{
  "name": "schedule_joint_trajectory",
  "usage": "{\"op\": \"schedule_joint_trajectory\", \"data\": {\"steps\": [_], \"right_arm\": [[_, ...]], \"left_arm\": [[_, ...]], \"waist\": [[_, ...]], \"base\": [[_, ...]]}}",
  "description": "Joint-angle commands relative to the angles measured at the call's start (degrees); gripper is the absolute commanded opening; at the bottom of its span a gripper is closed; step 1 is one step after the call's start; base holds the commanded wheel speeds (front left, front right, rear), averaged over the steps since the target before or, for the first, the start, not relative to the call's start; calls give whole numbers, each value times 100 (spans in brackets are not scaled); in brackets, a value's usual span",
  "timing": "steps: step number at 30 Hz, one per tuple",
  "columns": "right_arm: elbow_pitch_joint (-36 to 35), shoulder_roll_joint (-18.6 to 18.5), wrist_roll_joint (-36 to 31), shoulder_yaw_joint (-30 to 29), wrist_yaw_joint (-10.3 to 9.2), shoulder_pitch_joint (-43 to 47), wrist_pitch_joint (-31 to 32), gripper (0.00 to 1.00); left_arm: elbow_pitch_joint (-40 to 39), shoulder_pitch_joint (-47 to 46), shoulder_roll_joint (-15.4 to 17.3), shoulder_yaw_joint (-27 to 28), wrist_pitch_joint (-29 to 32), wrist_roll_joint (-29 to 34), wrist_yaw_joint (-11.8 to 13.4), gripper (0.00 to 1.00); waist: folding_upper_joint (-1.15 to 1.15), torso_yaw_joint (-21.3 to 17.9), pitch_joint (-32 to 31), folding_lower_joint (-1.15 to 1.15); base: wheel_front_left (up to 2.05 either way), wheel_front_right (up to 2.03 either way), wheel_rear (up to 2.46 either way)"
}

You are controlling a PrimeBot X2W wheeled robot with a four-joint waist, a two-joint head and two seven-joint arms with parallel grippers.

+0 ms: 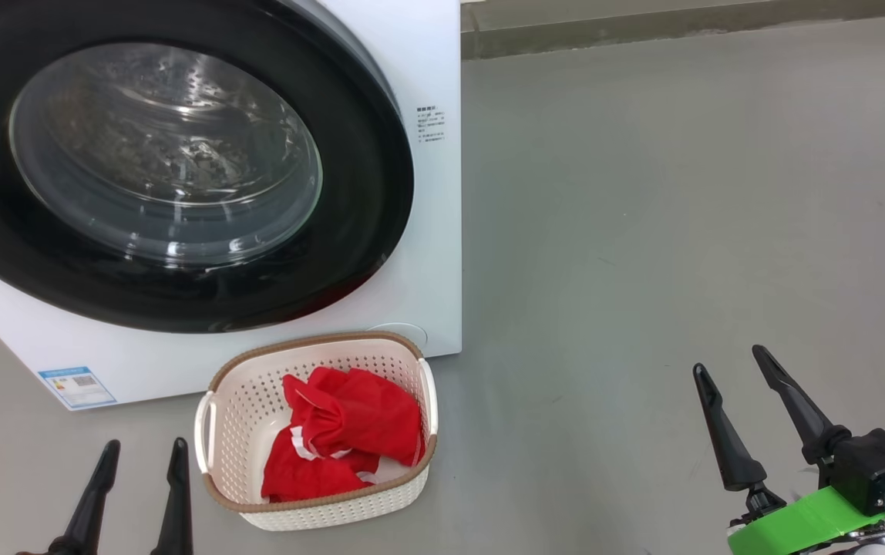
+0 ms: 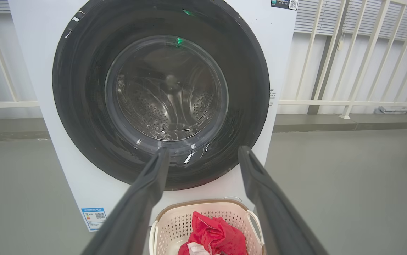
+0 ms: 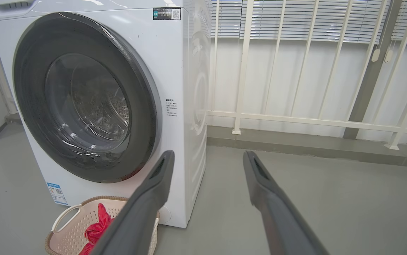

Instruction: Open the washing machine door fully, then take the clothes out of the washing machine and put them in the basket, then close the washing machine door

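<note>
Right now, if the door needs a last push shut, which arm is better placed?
Left, I'd say. The left gripper, open and empty, points straight at the door; the right gripper, also open, hangs over the floor beyond the washer's side.

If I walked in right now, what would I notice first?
The big round washing machine door, glossy black with a glass window, is shut on the white washing machine. In front of it, on the grey floor, sits the basket with the bright red clothes bunched inside. The left gripper and right gripper hang open on either side.
</note>
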Motion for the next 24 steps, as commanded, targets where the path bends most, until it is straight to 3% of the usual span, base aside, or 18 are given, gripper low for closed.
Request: {"op": "schedule_joint_trajectory", "data": {"steps": [1,8,9,15,22,24], "right_arm": [[-140,-85,26,124,-6,-77,-32,100],[-121,-88,5,172,-6,-97,-32,100],[10,-1,1,39,0,0,0,0],[453,164,16,89,1,165,12,0],[486,180,455,62,1,140,104,0],[492,181,585,53,1,128,132,0]], "left_arm": [[-170,-99,46,200,-45,18,-33,100],[-168,-103,4,191,-45,-53,-33,100],[-7,0,-32,-17,0,-39,0,0],[431,69,-202,-110,48,-50,8,0],[477,18,-211,-101,169,-477,5,0],[485,3,-210,-101,199,-606,5,0]], "waist": [[0,12,-2,0],[0,38,-12,0],[0,38,-12,0],[0,39,-13,0],[0,67,-19,13],[0,76,-15,7]], "base": [[0,0,0],[0,0,0],[0,0,0],[0,0,0],[0,0,0],[0,0,0]]}}
